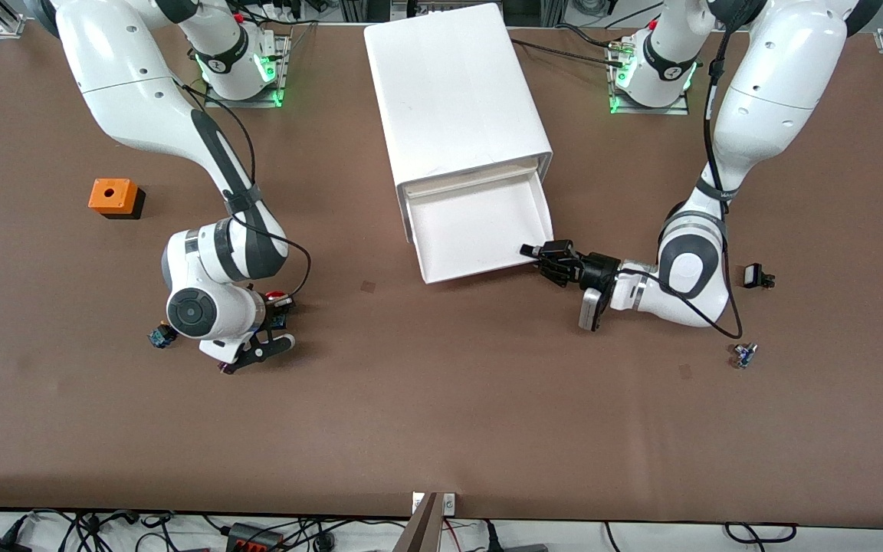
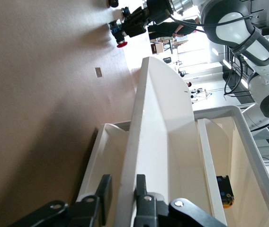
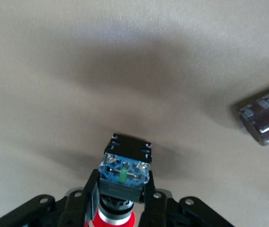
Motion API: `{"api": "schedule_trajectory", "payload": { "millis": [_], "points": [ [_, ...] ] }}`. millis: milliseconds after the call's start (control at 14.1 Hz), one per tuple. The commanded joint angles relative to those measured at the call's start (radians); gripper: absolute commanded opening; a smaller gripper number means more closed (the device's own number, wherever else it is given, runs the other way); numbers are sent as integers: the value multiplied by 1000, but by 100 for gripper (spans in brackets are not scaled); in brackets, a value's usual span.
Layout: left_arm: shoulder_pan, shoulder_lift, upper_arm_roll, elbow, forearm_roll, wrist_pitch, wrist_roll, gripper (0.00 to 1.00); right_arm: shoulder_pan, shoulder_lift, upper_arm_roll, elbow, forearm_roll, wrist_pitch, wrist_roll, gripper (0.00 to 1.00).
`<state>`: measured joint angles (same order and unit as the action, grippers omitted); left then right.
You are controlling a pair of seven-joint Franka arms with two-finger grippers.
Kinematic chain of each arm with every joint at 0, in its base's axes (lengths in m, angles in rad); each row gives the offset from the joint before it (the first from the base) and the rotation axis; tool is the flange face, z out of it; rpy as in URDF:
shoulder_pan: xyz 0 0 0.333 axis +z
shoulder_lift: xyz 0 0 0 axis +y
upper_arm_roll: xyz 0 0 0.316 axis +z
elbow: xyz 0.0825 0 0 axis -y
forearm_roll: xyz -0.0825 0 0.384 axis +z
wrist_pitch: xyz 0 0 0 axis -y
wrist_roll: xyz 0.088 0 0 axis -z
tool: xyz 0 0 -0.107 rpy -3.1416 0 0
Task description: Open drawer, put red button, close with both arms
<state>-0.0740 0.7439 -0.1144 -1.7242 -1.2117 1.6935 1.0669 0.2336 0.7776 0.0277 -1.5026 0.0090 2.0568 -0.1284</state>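
The white cabinet (image 1: pixel 457 100) stands in the middle of the brown surface (image 1: pixel 441 429), between the two arm bases. Its drawer (image 1: pixel 480 226) is pulled out toward the front camera, and the part of its floor that shows is bare white. In the left wrist view an orange and black object shows low inside the cabinet shell, but what it is cannot be told.

The left gripper (image 1: pixel 543 259) is at the drawer's front corner toward the left arm's end of the surface. Its jaws are closed on the drawer's front wall (image 2: pixel 137 156), one finger on each face of the thin white panel.

The right gripper (image 1: pixel 261 349) is low over the surface, toward the right arm's end and nearer the front camera than the cabinet. Its jaws are closed on the red button (image 3: pixel 123 182), pinching its black body, with the blue base pointing away from the wrist and the red cap toward it. In the front view the red cap (image 1: pixel 276 294) peeks out beside the wrist.

An orange cube (image 1: pixel 113 197) with a hole sits farther from the front camera, toward the right arm's end. A small blue part (image 1: pixel 161 336) lies just beside the right wrist. Near the left arm lie a small black part (image 1: pixel 756 277) and another tiny part (image 1: pixel 744 355).
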Motion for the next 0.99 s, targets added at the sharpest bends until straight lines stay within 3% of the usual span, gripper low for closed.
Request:
{"api": "schedule_trajectory", "payload": {
  "millis": [0,212,424,636,919],
  "points": [
    [8,-6,6,53,47,3,-13,100,-7,-27,1,51,12,-18,-27,0],
    [48,-58,4,109,183,-50,-166,100,9,-66,4,160,15,-79,-27,0],
    [51,-122,4,196,386,-97,-414,100,68,-77,4,341,16,-190,-22,0],
    [31,-196,-11,233,674,-94,-635,100,148,-78,3,418,17,-251,-14,0],
    [-30,-259,-31,241,1063,-91,-878,100,242,-77,4,470,124,-204,21,0]
  ]
}}
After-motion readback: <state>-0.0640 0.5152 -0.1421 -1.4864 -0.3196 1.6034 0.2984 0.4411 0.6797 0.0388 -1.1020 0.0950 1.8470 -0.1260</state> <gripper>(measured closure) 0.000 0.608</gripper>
